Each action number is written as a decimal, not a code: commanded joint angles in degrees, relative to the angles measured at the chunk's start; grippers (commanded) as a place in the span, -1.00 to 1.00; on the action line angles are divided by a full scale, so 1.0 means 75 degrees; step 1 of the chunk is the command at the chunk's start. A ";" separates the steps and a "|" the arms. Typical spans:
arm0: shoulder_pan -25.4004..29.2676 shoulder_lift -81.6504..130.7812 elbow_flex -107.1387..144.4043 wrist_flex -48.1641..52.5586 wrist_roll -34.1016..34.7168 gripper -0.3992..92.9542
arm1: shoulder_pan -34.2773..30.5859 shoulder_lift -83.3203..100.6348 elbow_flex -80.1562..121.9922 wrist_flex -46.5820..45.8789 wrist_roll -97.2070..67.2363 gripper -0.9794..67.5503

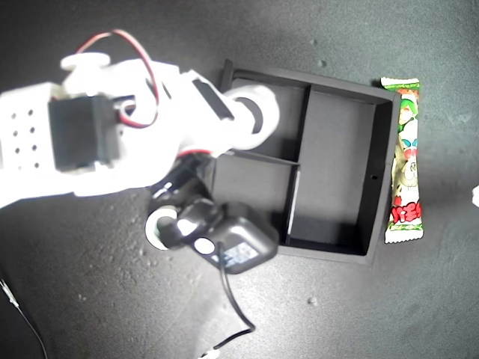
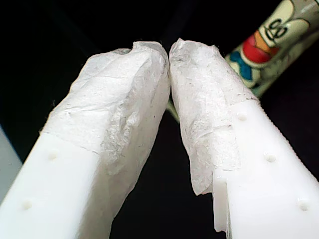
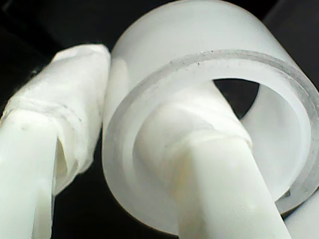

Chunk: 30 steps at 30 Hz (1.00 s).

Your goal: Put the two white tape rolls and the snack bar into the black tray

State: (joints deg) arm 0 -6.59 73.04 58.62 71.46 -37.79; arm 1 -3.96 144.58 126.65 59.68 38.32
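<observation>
Second wrist view alone: my second gripper [image 3: 107,129] clamps a white tape roll [image 3: 209,59]; my first gripper [image 2: 169,55] is pressed together beside the snack bar [image 2: 279,35].

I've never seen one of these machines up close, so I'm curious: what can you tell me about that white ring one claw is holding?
It is a white tape roll, a short, wide, smooth ring with a large open hole and a thin greyish inner rim. My second gripper is shut on it, one padded finger passing through the hole and the other pressed against its outer wall. In the exterior view the roll sits at the arm's tip just left of the black tray; whether it touches the floor is hidden.
</observation>
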 commanded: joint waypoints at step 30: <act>0.0059 -0.3480 -0.7254 0.4488 -0.0949 -0.73 | 0.0199 -0.4969 -0.1395 0.0176 -0.2203 -0.47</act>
State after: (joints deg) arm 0 -6.94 36.21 0.88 104.15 -41.84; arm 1 -3.60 109.69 116.98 63.46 22.76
